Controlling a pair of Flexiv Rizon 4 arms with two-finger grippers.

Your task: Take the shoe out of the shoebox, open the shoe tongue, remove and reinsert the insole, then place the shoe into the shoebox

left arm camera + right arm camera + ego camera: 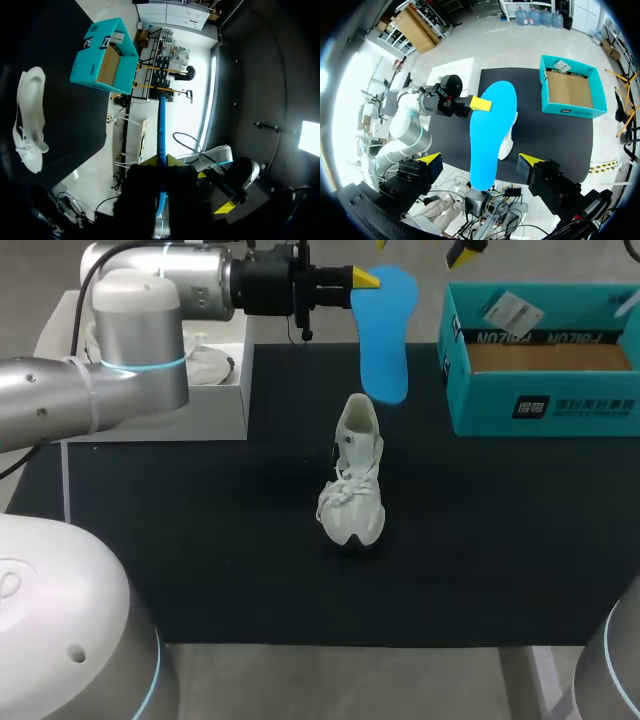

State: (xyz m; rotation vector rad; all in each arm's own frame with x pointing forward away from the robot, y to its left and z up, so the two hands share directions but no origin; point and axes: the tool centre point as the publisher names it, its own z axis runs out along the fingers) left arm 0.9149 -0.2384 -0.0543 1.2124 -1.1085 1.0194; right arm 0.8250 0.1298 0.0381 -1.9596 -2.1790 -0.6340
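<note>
Blue insole point(384, 335) hangs clamped in our left fingers point(365, 280) over the counter point(200, 540); the white shoe point(355, 475) stands at its middle, left of the open teal shoebox point(545, 405). Our right fingers point(530, 159) gape wide, empty.

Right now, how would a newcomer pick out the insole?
Find the black mat with the white shoe at its middle. Above the shoe, the left arm's fingers pinch a flat, bright blue insole. Unlike the shoe and the teal box, it hangs in the air, foot-shaped.

A black surface point(200, 540) spreads beneath the left tool point(367, 280); a white box point(228, 405) sits behind that tool, at the surface's corner.
</note>
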